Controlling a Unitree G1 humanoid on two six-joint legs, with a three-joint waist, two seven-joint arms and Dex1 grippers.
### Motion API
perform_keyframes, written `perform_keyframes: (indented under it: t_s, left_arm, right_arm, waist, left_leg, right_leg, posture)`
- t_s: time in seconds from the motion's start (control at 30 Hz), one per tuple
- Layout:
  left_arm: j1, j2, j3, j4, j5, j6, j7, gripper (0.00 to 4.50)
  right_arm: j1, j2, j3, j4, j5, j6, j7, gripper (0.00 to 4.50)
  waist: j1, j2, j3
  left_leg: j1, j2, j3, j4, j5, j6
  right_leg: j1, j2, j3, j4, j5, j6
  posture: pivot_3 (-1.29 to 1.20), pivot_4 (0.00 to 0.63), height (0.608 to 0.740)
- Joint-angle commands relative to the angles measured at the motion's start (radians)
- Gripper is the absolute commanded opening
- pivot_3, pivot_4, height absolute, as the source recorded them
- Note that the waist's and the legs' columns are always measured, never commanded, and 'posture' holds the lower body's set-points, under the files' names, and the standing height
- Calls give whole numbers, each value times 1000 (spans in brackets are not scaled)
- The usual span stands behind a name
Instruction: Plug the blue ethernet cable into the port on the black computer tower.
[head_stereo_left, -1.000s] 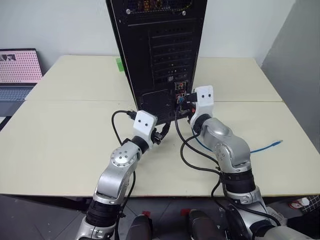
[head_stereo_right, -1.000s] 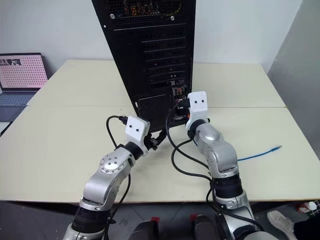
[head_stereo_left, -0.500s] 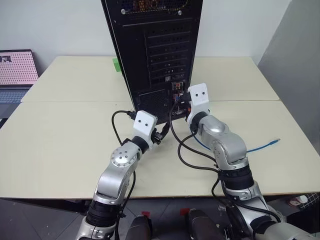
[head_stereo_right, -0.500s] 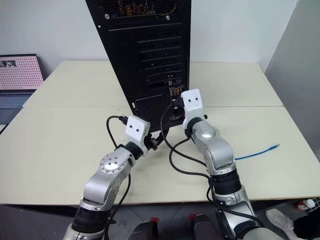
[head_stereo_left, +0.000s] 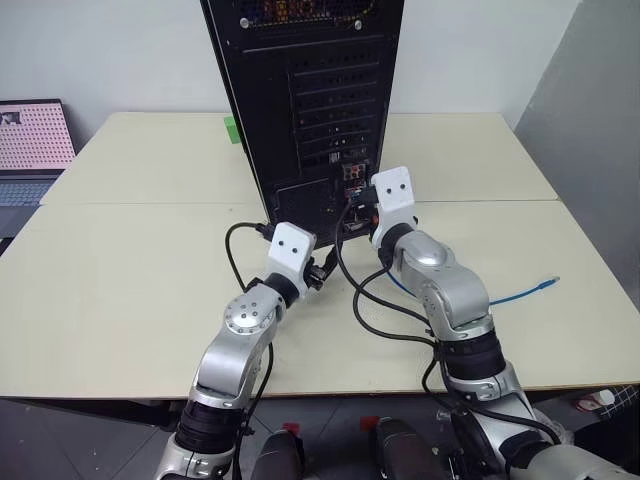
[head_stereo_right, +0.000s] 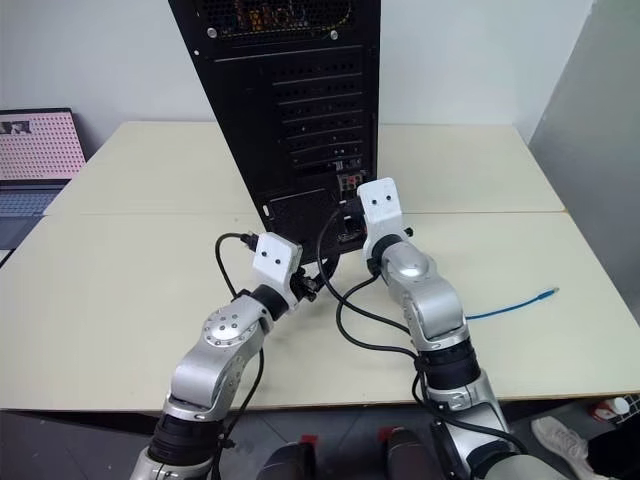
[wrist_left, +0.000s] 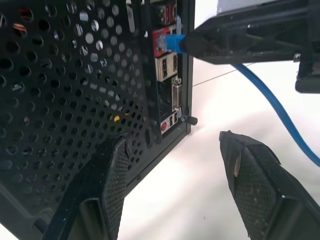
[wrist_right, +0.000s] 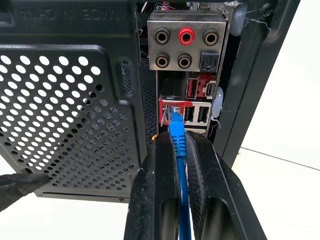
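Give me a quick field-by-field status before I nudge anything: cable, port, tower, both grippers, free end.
cable: blue ethernet cable pinched just behind its plug
plug: tip at the mouth of the port; full seating cannot be told
tower: black computer tower upright on the table, rear panel facing the robot
right gripper: shut on the cable, pointed at the connector cluster
left gripper: open, empty, beside the tower's lower vent grille
free end: lies on the table to the robot's right
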Motion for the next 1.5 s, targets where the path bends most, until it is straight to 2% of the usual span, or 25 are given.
perform_keyframes:
  t_s: [0.03, 0.63, 0.7, 0.73, 0.83, 0.97, 1.1, 1.23, 1.3, 1.37, 1.5]
  left_arm:
    - [-7, -10, 2, -28, 5, -22, 1, 2977]
    - [-1, -20, 5, -37, 14, -19, 7, 2977]
    - [0, -16, 11, -36, 15, -18, 7, 2991]
    - [1, -14, 13, -36, 15, -18, 7, 2991]
    - [5, -5, 24, -43, 19, -13, 9, 2991]
    - [15, 8, 47, -63, 23, 11, 20, 2991]
    - [39, 36, 49, -102, 20, 62, 5, 2991]
    - [81, 100, 54, -159, -5, 103, -58, 2991]
    - [98, 177, 65, -195, -24, 53, -149, 2991]
    - [92, 223, 136, -211, -94, 69, -210, 2991]
    - [104, 325, 211, -194, -162, 69, -314, 2991]
  right_arm:
    - [-57, 31, 3, -12, -9, -40, -10, 0]
    - [-67, 44, -6, 29, -12, -61, 10, 0]
    - [-45, 31, -10, 10, -1, -52, 31, 673]
    - [-37, 26, -10, 2, 2, -48, 41, 724]
    - [8, -14, -12, -53, 29, -40, 104, 1272]
    - [84, -80, -41, -160, 120, -48, 228, 2127]
    - [149, -153, -89, -224, 162, -64, 289, 3002]
    - [207, -258, -120, -277, 191, -99, 378, 3798]
    - [243, -329, -151, -304, 224, -114, 445, 4189]
    - [270, -383, -183, -324, 266, -122, 504, 4443]
    - [302, -466, -230, -342, 344, -121, 595, 4443]
  waist:
    - [0, 0, 0]
    - [-6, 0, 0]
    - [-6, 0, 0]
    - [-6, 0, 0]
    - [-1, 0, 0]
    - [1, 0, 0]
    - [2, 0, 0]
    - [1, 0, 0]
    - [1, 0, 0]
    - [2, -1, 0]
    - [0, -1, 1]
  left_leg:
    - [0, 0, 0, 0, 0, 0]
    - [1, 2, 0, 0, 0, 0]
    - [1, 2, 0, 0, 0, 0]
    - [1, 2, 0, 0, 0, 0]
    - [0, 2, 0, 0, 0, 0]
    - [-4, 2, 0, -1, 0, 0]
    - [-6, 2, -1, -1, 0, 0]
    - [-6, 2, 0, -1, 0, 0]
    - [-5, 2, -1, -1, 0, 0]
    - [-6, 2, -1, -1, 0, 0]
    - [-5, 2, 0, -1, 0, 0]
  right_leg:
    - [0, 0, 0, 0, 0, 0]
    - [-1, 3, 1, 1, 1, -2]
    - [-1, 3, 1, 1, 1, -2]
    - [-1, 3, 1, 1, 1, -2]
    - [-1, 3, 1, 0, 1, -2]
    - [-3, 3, 1, -2, 1, -2]
    - [-5, 3, 0, -2, 1, -2]
    - [-6, 3, 1, -1, 1, -2]
    - [-6, 3, 0, 0, 1, -2]
    - [-6, 3, 0, 0, 1, -2]
    - [-6, 2, 1, 0, -1, -6]
  posture:
    - [0, 150, 740]
    - [0, 150, 740]
    - [0, 150, 740]
    - [0, 150, 740]
    - [0, 150, 740]
    - [0, 150, 740]
    - [0, 150, 740]
    - [0, 150, 740]
    - [0, 150, 740]
    - [0, 150, 740]
    - [0, 150, 740]
